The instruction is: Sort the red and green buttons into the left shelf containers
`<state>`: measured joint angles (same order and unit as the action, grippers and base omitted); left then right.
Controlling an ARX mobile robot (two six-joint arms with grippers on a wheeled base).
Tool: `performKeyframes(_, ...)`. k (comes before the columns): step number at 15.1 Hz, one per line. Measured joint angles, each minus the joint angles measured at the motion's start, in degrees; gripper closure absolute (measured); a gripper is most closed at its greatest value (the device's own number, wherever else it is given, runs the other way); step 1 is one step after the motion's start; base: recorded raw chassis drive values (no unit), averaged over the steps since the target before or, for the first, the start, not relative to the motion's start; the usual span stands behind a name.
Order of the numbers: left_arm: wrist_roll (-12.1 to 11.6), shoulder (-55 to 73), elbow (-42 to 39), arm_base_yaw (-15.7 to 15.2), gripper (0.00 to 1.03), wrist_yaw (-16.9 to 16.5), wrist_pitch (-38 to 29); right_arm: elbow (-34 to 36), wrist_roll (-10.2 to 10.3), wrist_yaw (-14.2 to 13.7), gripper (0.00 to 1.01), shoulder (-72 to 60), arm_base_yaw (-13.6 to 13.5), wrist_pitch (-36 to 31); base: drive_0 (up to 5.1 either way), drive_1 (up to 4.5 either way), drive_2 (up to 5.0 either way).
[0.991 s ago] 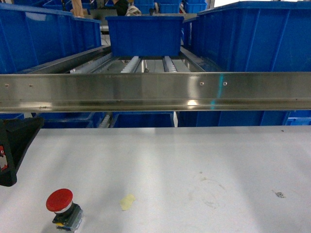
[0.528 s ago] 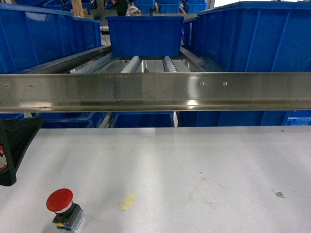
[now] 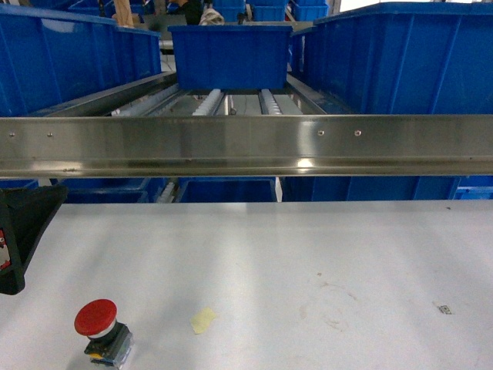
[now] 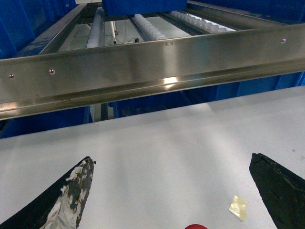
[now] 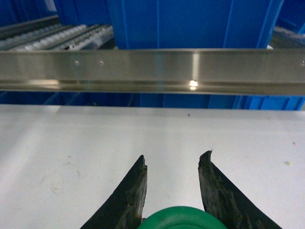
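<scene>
The red button (image 3: 95, 317), with its mushroom cap up, stands on the white table near the front left. Only the top of the red button's cap (image 4: 194, 226) shows at the bottom edge of the left wrist view. My left gripper (image 4: 171, 160) is open wide above the table, high up and to the left of the button; one black finger (image 3: 21, 231) shows at the head view's left edge. My right gripper (image 5: 174, 156) is shut on the green button (image 5: 183, 218), whose cap sits deep between the jaws. A blue container (image 3: 65, 58) stands on the left of the shelf.
A steel rail (image 3: 246, 145) runs across the shelf's front, above the table's far edge. More blue bins stand at the centre back (image 3: 229, 55) and right (image 3: 400, 62), on roller tracks (image 3: 212, 102). A yellowish tape scrap (image 3: 202, 320) lies beside the red button.
</scene>
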<state>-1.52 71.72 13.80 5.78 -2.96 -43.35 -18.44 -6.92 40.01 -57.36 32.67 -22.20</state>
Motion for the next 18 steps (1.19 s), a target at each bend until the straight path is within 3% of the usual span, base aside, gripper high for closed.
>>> performKeyframes(6, 0.0, 0.1, 0.0, 0.1, 0.05, -0.1, -0.3, 0.4, -1.7, -0.6, 0.71, -0.4, 0.0, 0.2, 0.0, 0.00, 0.0)
performKeyframes(10, -1.5, 19.4, 2.1, 3.0, 0.05, 2.1, -12.2, 0.4, -1.8, -0.6, 0.71, -0.3, 0.0, 0.2, 0.0, 0.00, 0.0)
performKeyframes(12, -2.4, 27.0, 3.5, 3.5, 0.05, 4.9, -16.3, 0.4, -1.8, -0.6, 0.71, -0.3, 0.0, 0.2, 0.0, 0.00, 0.0)
performKeyframes(18, -1.9, 35.8, 4.0, 7.9, 0.05, 8.5, -18.5, 0.4, -1.8, -0.6, 0.71, -0.3, 0.0, 0.2, 0.0, 0.00, 0.0)
